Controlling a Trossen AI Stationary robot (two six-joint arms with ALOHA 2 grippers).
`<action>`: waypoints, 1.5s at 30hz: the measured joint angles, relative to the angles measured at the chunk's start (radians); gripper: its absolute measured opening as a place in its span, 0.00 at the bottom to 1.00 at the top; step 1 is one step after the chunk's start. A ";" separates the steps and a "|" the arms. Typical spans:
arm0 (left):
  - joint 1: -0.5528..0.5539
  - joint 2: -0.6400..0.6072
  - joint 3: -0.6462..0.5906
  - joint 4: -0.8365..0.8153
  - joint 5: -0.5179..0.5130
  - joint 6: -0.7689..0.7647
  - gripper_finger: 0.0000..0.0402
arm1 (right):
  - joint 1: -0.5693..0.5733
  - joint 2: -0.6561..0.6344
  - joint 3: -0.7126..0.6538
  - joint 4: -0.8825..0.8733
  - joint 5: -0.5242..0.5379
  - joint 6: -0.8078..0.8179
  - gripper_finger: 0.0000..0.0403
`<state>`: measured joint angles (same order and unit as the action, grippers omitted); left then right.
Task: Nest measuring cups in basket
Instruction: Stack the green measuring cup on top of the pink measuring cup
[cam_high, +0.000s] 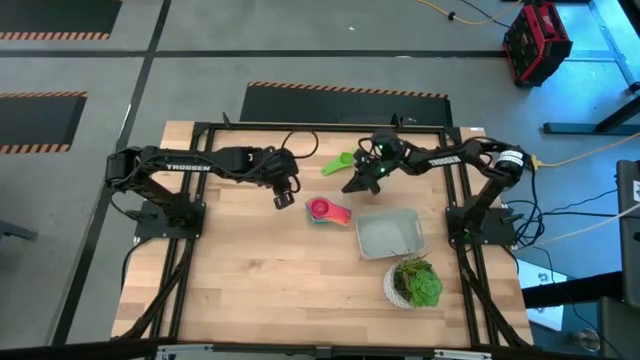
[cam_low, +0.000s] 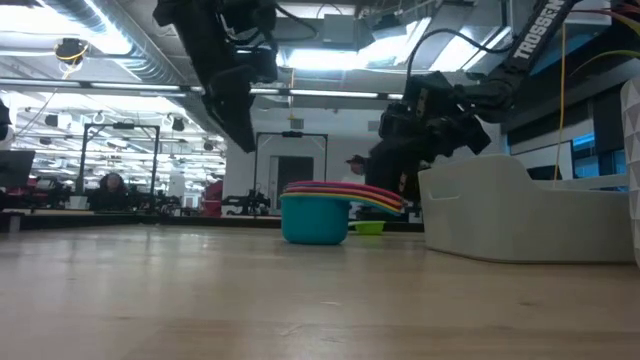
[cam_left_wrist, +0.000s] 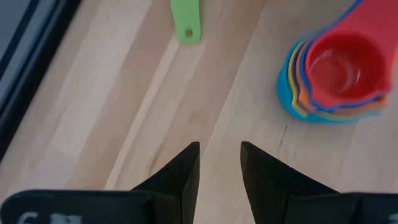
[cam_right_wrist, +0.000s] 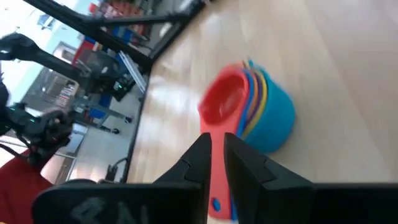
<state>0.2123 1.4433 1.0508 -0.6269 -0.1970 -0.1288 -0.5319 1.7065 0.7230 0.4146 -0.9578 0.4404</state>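
Your basket (cam_high: 390, 236) sits behind the plant on the desk (cam_high: 250, 280). The stacked cups (cam_high: 327, 211) lie beside it, not inside. Farther back, your left pincer (cam_high: 284, 196) hangs with fingers apart, your right pincer (cam_high: 362, 181) closed and empty, one green cup (cam_high: 337, 164) behind.

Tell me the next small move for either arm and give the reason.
Probably the right hand should drop toward the green cup, the only cup lying apart on the table. The other cups already sit nested in one stack beside the basket, which holds none. The left hand hovers near the stack.
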 joint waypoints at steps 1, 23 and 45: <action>0.000 0.000 0.000 0.018 0.000 0.000 0.27 | -0.005 0.000 0.013 0.001 -0.016 0.000 0.12; 0.000 0.000 0.000 0.122 0.000 0.001 0.27 | -0.095 -0.041 0.286 0.000 -0.109 -0.029 0.12; 0.000 0.000 0.000 0.121 0.000 0.001 0.27 | -0.122 -0.041 0.630 -0.657 0.321 -0.421 0.12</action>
<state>0.2126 1.4433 1.0508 -0.5060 -0.1970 -0.1276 -0.6537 1.6658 1.3527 -0.2428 -0.6369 0.0195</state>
